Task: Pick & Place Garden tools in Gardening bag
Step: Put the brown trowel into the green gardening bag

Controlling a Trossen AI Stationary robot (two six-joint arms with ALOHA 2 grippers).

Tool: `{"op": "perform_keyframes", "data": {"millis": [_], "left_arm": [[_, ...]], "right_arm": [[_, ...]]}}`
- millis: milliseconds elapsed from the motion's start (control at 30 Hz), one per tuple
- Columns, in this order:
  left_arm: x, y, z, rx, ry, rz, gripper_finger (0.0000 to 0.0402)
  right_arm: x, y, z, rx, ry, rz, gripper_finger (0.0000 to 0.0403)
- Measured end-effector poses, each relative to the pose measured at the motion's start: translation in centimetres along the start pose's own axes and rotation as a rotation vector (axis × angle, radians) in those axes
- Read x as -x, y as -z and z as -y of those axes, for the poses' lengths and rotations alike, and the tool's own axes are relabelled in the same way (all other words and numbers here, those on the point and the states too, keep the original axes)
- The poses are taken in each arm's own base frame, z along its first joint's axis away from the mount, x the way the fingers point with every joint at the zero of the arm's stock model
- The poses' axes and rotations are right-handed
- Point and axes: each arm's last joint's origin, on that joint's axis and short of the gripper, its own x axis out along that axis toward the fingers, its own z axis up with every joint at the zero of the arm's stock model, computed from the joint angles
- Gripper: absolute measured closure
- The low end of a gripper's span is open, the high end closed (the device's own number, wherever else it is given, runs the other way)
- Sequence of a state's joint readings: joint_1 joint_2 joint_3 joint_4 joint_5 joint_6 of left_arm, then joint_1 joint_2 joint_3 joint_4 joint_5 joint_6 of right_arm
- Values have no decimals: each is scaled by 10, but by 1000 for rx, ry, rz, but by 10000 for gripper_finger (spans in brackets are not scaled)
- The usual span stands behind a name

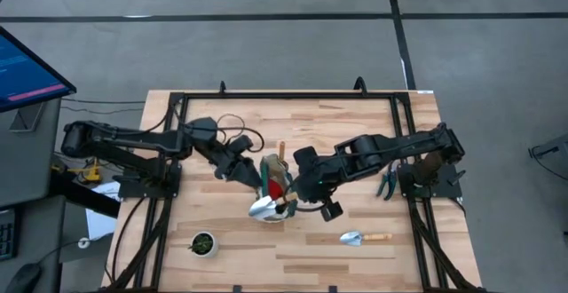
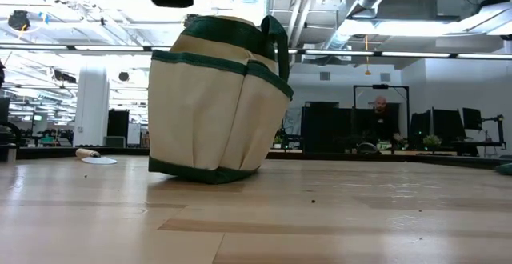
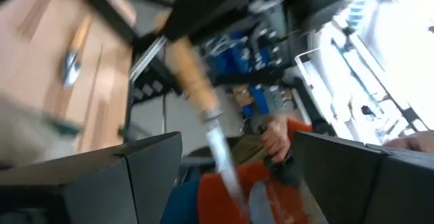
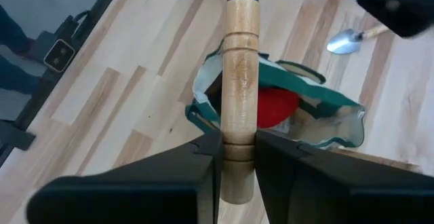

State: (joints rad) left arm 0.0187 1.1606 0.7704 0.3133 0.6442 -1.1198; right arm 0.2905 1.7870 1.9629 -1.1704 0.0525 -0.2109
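Note:
The gardening bag [image 1: 273,173] [image 2: 212,96] stands at the table's middle, leaning to one side in the low view. It holds a red item [image 4: 274,107] and a tool whose wooden handle [image 1: 281,151] sticks up. My right gripper [image 1: 297,195] [image 4: 237,141] is shut on a trowel [image 1: 264,208] above the bag's mouth. My left gripper [image 1: 251,176] [image 3: 237,137] stands open at the bag's left side. Another trowel [image 1: 364,237] lies flat on the table, near right. My right gripper pinches the trowel's wooden handle [image 4: 239,119] between its two fingers, near the handle's free end. It comes slanting down from the table's right. The trowel is lifted clear over the bag, its silver head [image 1: 262,209] toward the near left. My left gripper: whether it touches the bag, I cannot tell.
A small round white pot with green [image 1: 203,243] sits near the front left. A green-handled tool [image 1: 388,184] lies by the right arm's base. A black frame [image 1: 288,96] runs around the tabletop. Bare wood lies along the near edge.

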Motion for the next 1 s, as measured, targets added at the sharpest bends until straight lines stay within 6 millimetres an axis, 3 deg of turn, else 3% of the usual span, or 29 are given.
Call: {"op": "perform_keyframes", "data": {"millis": [267,500,800,1000], "left_arm": [[-13,13,0,84,-11,-55,133],[-31,24,-13,166,-53,-109,133],[-36,23,-11,206,-11,-99,133],[-36,22,-11,244,-10,-92,173]], "right_arm": [[0,2,2,-7,1,-12,352],[0,2,2,1,1,-12,352],[0,2,2,-3,1,-14,352],[-1,2,4,-9,4,-16,352]]}}
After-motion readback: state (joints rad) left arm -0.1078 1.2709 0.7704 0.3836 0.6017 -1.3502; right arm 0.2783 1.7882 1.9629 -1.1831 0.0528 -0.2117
